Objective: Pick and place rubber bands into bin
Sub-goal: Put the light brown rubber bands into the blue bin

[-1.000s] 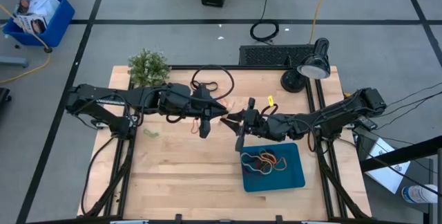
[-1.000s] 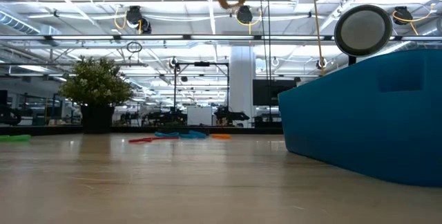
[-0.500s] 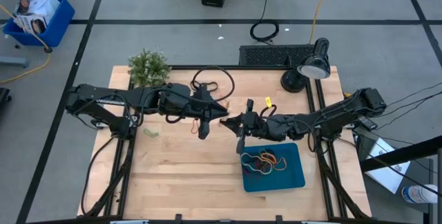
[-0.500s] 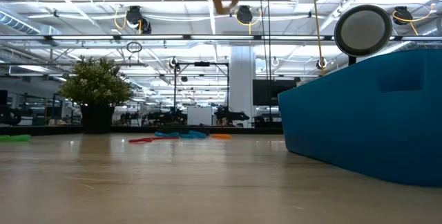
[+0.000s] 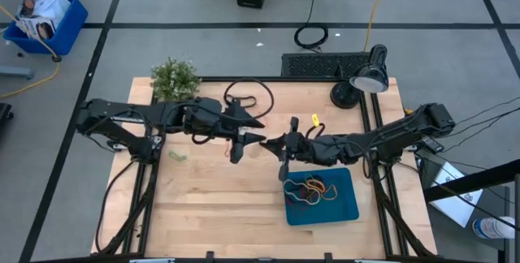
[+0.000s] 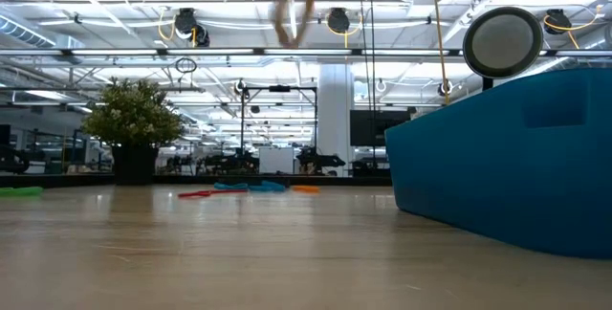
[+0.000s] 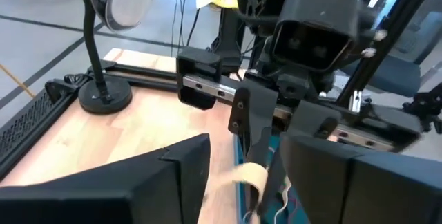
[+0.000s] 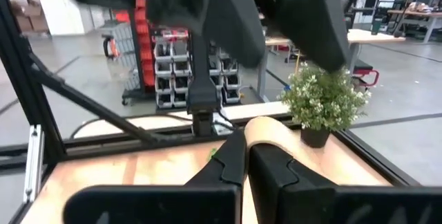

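Observation:
A tan rubber band point(image 8: 271, 135) hangs high above the table's middle, and my right gripper point(image 8: 247, 160) is shut on it; the low view shows the band point(image 6: 290, 9) blurred at its top. My left gripper point(image 7: 255, 182) is open, level with the right one and facing it point(image 5: 250, 139), one finger on either side of the band point(image 7: 250, 174) without touching it. Near the table's right front, the teal bin point(image 5: 345, 206) lies flat and holds several coloured rubber bands point(image 5: 309, 188). Far across the table, the low view shows loose red, blue and orange bands point(image 6: 239, 188) lying there. My right gripper pinches the tan band between its two shut fingers point(image 8: 228, 162), coming level from the table's right. The band's loop point(image 8: 276, 141) curves out past the fingertips. It is lifted clear of the table.
A potted plant point(image 5: 174, 78) stands at the far left corner and a desk lamp point(image 5: 366, 76) at the far right. A black cable coil point(image 5: 248, 92) lies at the far middle, and a small green piece point(image 5: 177, 157) at the left. Bare wood lies in front.
My left gripper has opened and let go of the tan band, while my right gripper has shut on it. Both hands have kept their places. The band now hangs from the right gripper alone and has swung a little sideways in the low view.

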`<state>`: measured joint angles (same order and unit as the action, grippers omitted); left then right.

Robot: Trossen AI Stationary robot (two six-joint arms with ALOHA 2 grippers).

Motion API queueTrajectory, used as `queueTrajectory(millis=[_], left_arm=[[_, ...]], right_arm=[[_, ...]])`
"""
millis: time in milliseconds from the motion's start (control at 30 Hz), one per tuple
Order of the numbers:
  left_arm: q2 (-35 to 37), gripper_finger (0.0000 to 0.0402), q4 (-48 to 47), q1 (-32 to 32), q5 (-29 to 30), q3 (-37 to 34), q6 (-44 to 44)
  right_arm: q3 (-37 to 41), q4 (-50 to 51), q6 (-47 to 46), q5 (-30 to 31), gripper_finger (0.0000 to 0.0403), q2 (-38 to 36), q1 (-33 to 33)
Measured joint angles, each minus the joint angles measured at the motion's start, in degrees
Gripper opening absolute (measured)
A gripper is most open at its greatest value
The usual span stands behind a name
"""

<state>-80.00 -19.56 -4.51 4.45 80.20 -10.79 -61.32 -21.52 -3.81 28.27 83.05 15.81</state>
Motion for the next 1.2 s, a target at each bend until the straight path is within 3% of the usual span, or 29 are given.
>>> queueTrajectory(millis=[233, 433, 633, 967, 1200], left_arm=[[3.12, 0.0189, -8.57, 0.00, 0.05, 0.00, -0.63], [4.34, 0.0189, -18.96, 0.00, 0.07, 0.02, -5.06], [4.25, 0.0189, -28.18, 0.00, 0.07, 0.02, -7.72], [4.25, 0.0189, -30.42, 0.00, 0.10, 0.02, -7.95], [4.23, 0.0189, -30.35, 0.00, 2.09, 0.02, -10.83]], right_arm=[[-0.02, 6.36, -0.07, -0.04, 0.0002, -3.17, 1.70], [-0.03, 21.65, -4.31, -0.37, 0.0002, -9.39, 4.87], [-0.02, 35.12, -10.52, -8.98, 0.0001, -12.70, 8.06], [-0.02, 49.30, -24.60, -18.02, 0.0001, -12.85, 11.91], [-0.02, 60.97, -35.90, -21.21, 0.0000, -12.45, 14.82]])
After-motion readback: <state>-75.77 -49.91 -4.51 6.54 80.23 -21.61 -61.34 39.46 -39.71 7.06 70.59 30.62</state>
